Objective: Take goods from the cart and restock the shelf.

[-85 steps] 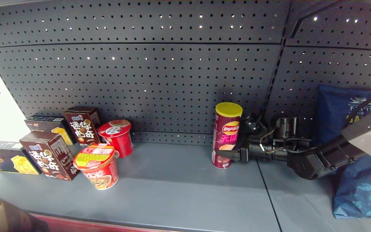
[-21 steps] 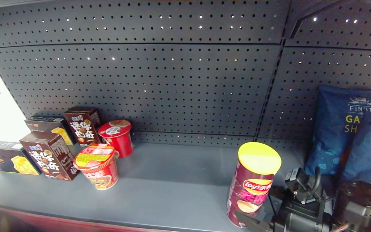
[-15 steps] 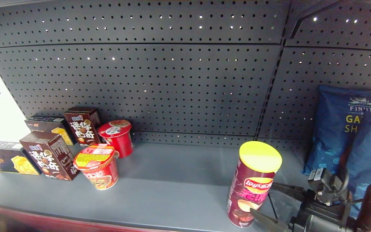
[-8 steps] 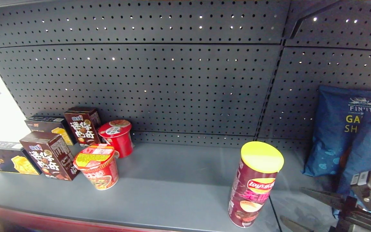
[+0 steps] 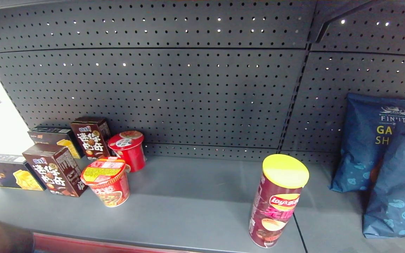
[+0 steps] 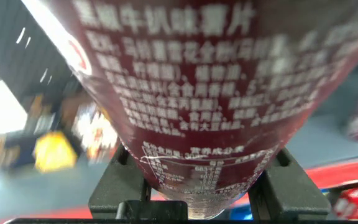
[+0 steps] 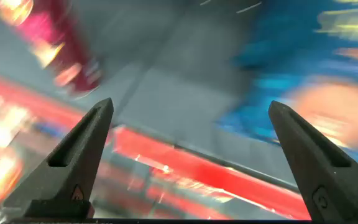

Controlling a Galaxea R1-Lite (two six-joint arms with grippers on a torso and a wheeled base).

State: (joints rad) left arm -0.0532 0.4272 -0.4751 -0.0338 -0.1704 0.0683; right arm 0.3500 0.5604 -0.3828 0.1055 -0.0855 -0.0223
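My held can (image 6: pixel 191 93) is glossy, smooth. Shelf (image 5: pixel 188 207) and pegboard (image 5: pixel 174 95) look matt painted metal; the bags (image 5: pixel 371 147) are shiny plastic

We are looking at a broad bare stretch of shelf (image 5: pixel 195 200) lying open between the red noodle cups (image 5: pixel 107 182) on the left and the upright chip can (image 5: pixel 278 200) near the front edge, and reaching back to the pegboard wall (image 5: pixel 188 98). Left of the cups, brown and black boxes (image 5: pixel 53 168) are crowding the end. A narrower lane is running between the can and the blue bags (image 5: pixel 371 140) standing at the right.
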